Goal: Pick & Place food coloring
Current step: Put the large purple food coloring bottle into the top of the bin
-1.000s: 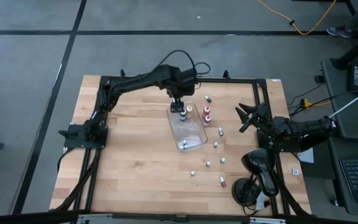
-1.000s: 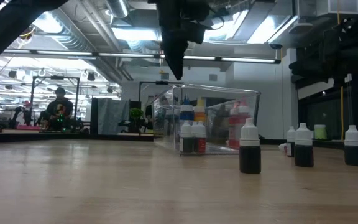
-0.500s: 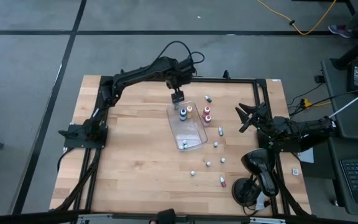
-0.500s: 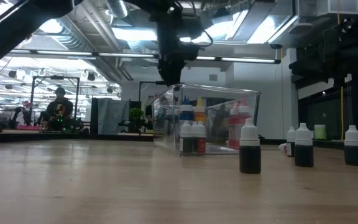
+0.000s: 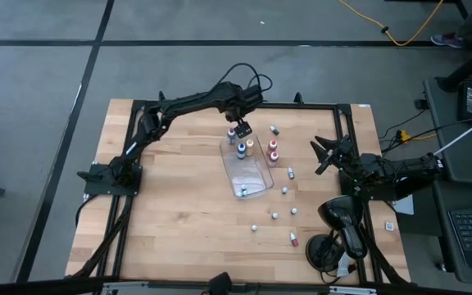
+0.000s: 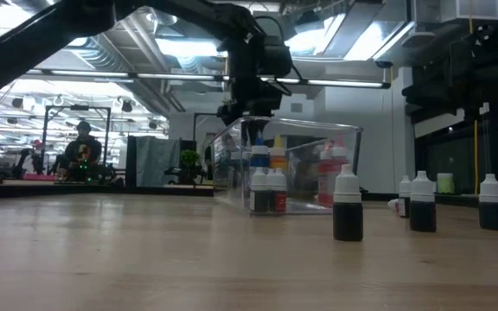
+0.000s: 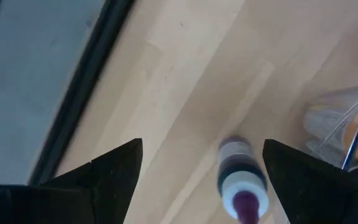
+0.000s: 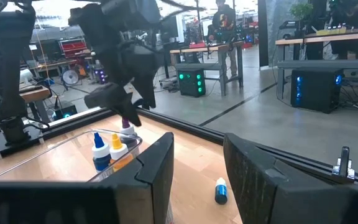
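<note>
Your left gripper [image 5: 238,129] hangs spread above a purple bottle [image 7: 240,181] standing just outside the tray [image 5: 256,177], straddling it for a pinch; several bottles already sit inside; right gripper [image 5: 324,155] waits spread at the table's right, near loose bottles.

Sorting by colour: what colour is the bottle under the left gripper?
Dark purple bottle, clearest in the left wrist view.

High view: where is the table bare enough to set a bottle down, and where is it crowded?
Bare wood lies between the clear tray and the left arm's base, down to the near edge. Crowded: loose food coloring bottles between tray and right gripper, and around the left gripper at the tray's far end.
</note>
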You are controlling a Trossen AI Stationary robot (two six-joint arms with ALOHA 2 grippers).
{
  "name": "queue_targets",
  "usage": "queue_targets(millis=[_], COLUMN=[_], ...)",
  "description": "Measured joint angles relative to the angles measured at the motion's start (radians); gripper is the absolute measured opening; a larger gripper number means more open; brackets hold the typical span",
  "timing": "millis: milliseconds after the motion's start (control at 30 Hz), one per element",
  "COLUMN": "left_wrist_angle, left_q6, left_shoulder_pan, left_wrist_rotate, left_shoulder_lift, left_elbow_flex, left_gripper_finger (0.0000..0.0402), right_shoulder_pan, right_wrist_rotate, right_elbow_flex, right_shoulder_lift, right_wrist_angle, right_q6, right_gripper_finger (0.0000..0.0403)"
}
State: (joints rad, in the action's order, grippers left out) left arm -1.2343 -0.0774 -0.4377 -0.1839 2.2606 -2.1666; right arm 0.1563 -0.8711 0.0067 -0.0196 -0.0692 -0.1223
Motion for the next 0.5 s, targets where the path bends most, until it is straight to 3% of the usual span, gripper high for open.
queue_targets(millis=[500], left_wrist_angle=[-0.068], left_q6=[-0.03], left_shoulder_pan=[0.002], left_wrist_rotate=[0.046], left_shoulder_lift=[0.014], left_elbow_flex=[0.017], left_gripper_finger=[0.0324], right_shoulder_pan=[0.0], right_wrist_rotate=[0.0], right_elbow_flex=[0.0], right_shoulder_lift=[0.0], right_wrist_angle=[0.0], right_q6=[0.0], right_gripper_finger=[0.0142])
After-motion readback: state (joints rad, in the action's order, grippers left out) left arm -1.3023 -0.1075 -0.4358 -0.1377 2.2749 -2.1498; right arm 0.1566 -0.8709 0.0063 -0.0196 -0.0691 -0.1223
